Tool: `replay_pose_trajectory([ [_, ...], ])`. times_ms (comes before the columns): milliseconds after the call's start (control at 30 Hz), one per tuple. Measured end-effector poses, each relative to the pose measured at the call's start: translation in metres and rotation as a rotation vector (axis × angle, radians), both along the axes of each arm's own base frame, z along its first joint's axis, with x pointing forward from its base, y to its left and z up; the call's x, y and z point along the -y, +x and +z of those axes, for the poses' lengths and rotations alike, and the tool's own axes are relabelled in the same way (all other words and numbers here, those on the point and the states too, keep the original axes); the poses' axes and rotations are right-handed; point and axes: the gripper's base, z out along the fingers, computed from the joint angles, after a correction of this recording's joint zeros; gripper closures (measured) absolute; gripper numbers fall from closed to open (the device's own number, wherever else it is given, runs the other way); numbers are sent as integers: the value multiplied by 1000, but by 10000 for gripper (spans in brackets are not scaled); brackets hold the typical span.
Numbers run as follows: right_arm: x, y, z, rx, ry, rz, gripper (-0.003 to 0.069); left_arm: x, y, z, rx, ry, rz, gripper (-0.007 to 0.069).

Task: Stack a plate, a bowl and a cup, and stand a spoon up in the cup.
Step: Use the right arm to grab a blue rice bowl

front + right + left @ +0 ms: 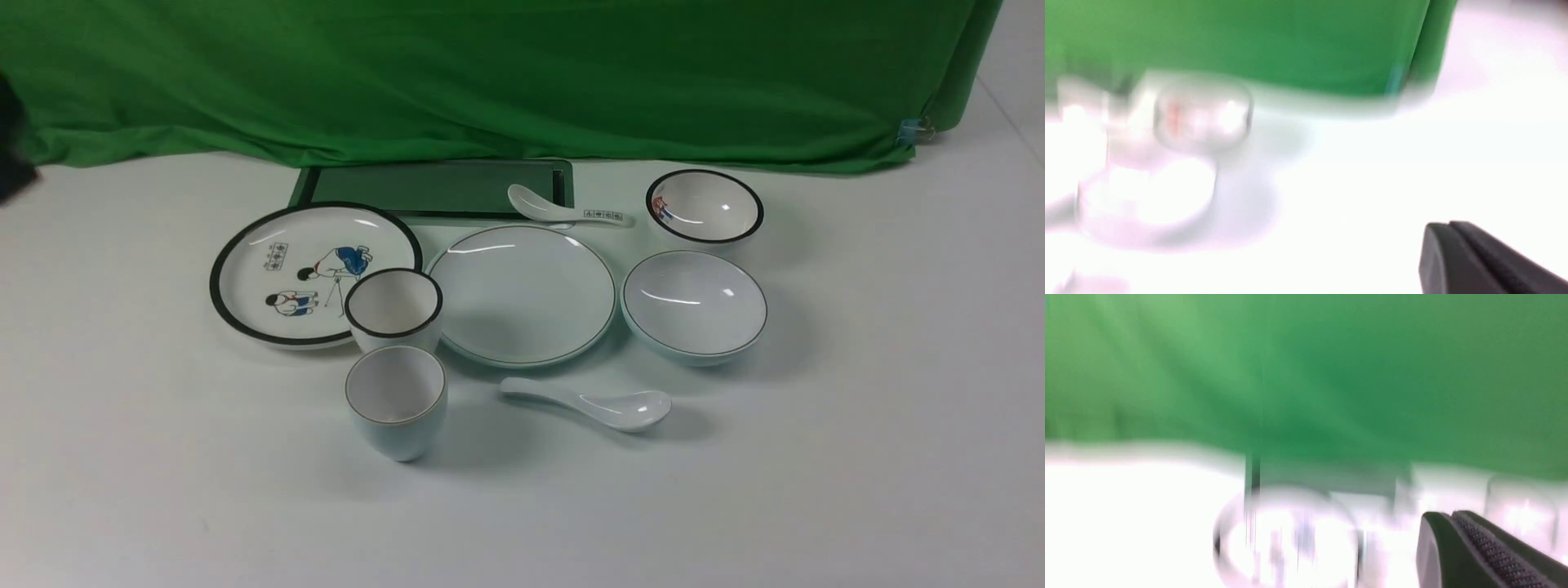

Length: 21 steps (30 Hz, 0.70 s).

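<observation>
In mid-frame, front view: the pale blue-green plate (pixel 522 294) lies flat on the white table (pixel 857 457). The matching bowl (pixel 694 304) sits just right of it, the cup (pixel 396 400) at lower left, and the plain white spoon (pixel 596 403) just below. Nothing is stacked yet.
Left gripper (pixel 1453 543): I see one blurred finger and cannot tell its spread.
Right gripper (pixel 1453 253): likewise, I cannot tell.
Risk: I judge grabbing a look-alike most likely, and glossy ceramic may slip.
In the way: the black-rimmed cup (pixel 393 306) crowds my cup from just above.
Around: the cartoon plate (pixel 269 278) at left, the black-rimmed bowl (pixel 704 206) at upper right, the printed spoon (pixel 563 211), and the green tray (pixel 433 186) behind.
</observation>
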Motion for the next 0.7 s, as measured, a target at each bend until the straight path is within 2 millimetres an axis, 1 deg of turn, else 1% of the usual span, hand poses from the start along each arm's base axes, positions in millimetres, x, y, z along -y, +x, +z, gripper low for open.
replay_pose_trajectory([
  [33,-5,11,-10,-147,0,26,648,8,9,-10,-131,29,-53,653],
  [100,-17,28,-23,-344,-2,103,649,22,22,-28,-289,92,-155,653],
  [133,-23,34,-27,-401,2,144,648,27,27,-37,-351,98,-189,653],
  [167,-36,49,-32,-504,5,230,648,37,34,-49,-424,109,-244,653],
  [200,-44,58,-35,-545,10,279,648,43,41,-58,-472,102,-271,653],
  [233,-56,73,-36,-577,19,339,643,49,48,-67,-510,101,-297,653],
  [267,-57,76,-36,-581,21,347,641,50,49,-68,-518,98,-298,653],
  [300,-68,96,-36,-589,35,381,613,56,60,-83,-577,95,-317,650],
  [367,-76,124,-36,-590,49,386,557,60,66,-93,-617,94,-322,643],
  [400,-81,144,-35,-577,49,388,485,62,72,-103,-653,99,-323,636],
  [433,-82,149,-39,-588,48,387,473,62,73,-104,-657,100,-323,634],
  [467,-85,166,-43,-588,44,387,390,63,76,-111,-684,103,-322,624],
  [500,-87,180,-46,-588,44,385,337,64,78,-114,-696,105,-321,617],
  [533,-90,192,-51,-590,43,381,304,64,79,-116,-702,105,-320,607],
  [600,-93,216,-61,-589,38,356,264,65,81,-118,-704,102,-318,584],
  [700,-95,243,-77,-582,32,313,277,65,83,-118,-691,100,-313,539],
])
